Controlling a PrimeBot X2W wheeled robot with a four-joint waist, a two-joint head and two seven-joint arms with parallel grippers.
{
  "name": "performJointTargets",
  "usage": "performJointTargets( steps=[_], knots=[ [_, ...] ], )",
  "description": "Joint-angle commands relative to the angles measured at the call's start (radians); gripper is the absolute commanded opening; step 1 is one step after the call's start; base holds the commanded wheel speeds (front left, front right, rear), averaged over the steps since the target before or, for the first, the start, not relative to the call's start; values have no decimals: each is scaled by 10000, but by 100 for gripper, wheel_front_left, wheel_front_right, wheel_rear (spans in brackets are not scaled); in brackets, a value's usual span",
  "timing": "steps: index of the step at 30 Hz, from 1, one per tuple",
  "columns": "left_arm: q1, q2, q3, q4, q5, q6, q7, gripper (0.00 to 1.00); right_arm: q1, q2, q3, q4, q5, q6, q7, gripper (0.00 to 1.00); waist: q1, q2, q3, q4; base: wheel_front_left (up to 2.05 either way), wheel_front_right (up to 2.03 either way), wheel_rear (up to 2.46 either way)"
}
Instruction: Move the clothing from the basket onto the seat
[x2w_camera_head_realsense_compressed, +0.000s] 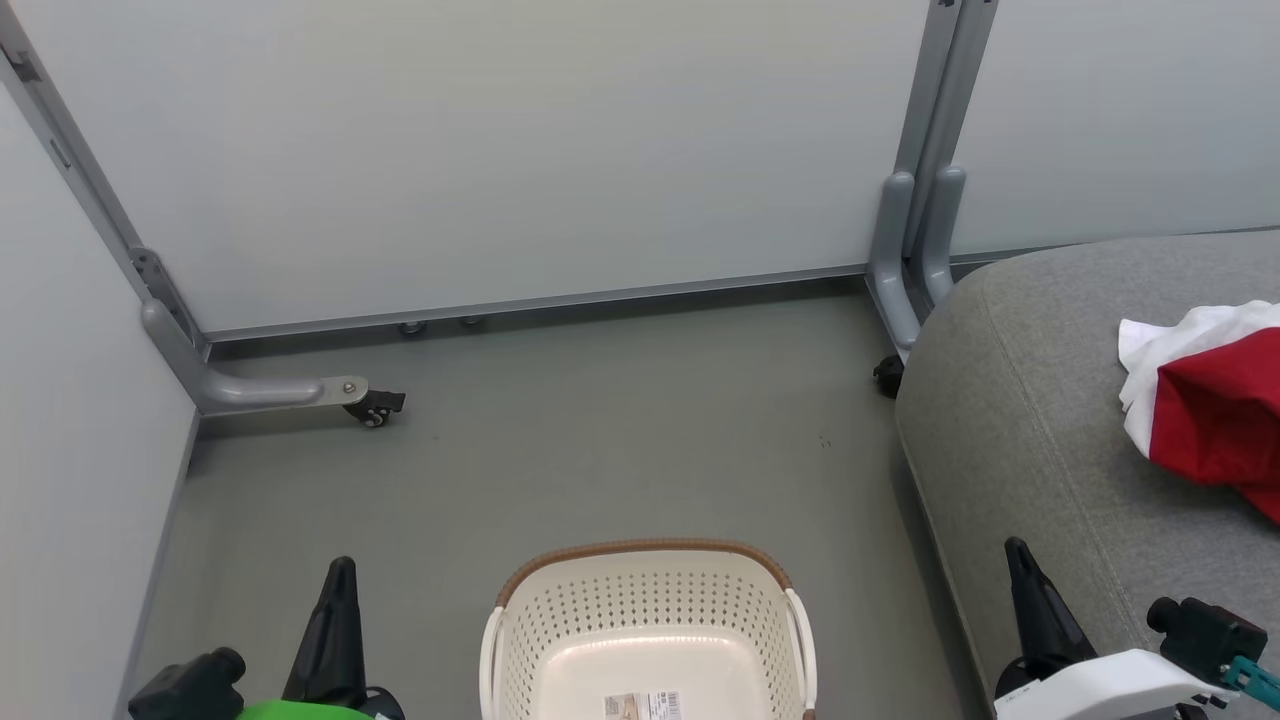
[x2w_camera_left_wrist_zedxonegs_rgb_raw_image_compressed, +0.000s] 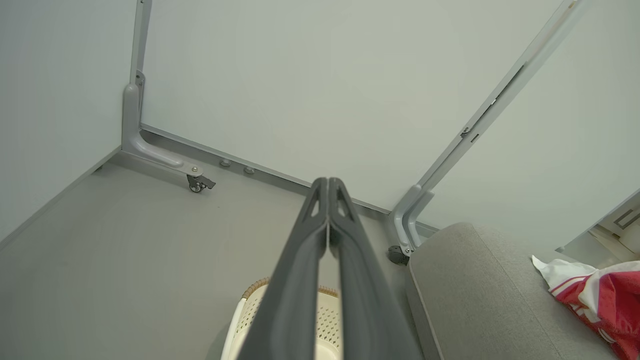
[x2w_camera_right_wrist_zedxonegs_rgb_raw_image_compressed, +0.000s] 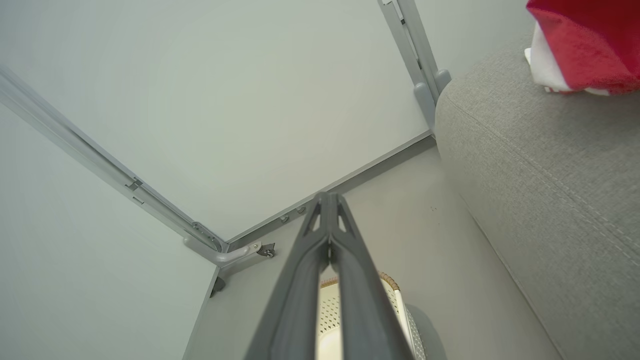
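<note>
Left gripper (x2w_camera_left_wrist_zedxonegs_rgb_raw_image_compressed: 328, 186) at seven o'clock and right gripper (x2w_camera_right_wrist_zedxonegs_rgb_raw_image_compressed: 329, 199) at five hang low, fingers pressed together on nothing. They look parked, since what shows of the basket (x2w_camera_head_realsense_compressed: 640, 553) at six o'clock is bare. Red clothing (x2w_camera_head_realsense_compressed: 1215, 415) with white lining lies crumpled on the grey seat (x2w_camera_head_realsense_compressed: 1010, 400) at three o'clock.

Pale wall panels (x2w_camera_head_realsense_compressed: 520, 150) stand on grey metal legs (x2w_camera_head_realsense_compressed: 260, 390) with small black wheels (x2w_camera_head_realsense_compressed: 375, 408). The floor (x2w_camera_head_realsense_compressed: 600, 430) is grey.

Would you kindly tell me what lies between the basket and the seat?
In the head view, only bare grey floor lies between the basket and the seat.
</note>
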Motion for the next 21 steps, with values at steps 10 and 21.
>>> performJointTargets(
  steps=[10, 21],
  knots=[
    [-672, 142, 215, 83, -1850, -83, 370, 0, -531, -126, -183, 33, 1668, -3, 392, 0, 0, 0, 91, -10, 0, 0, 0],
    [-964, 176, 391, 248, -3387, -119, 715, 0, -793, -156, -325, 161, 3057, -3, 753, 0, 0, 0, 186, -20, 0, 0, 0]
  ],
)
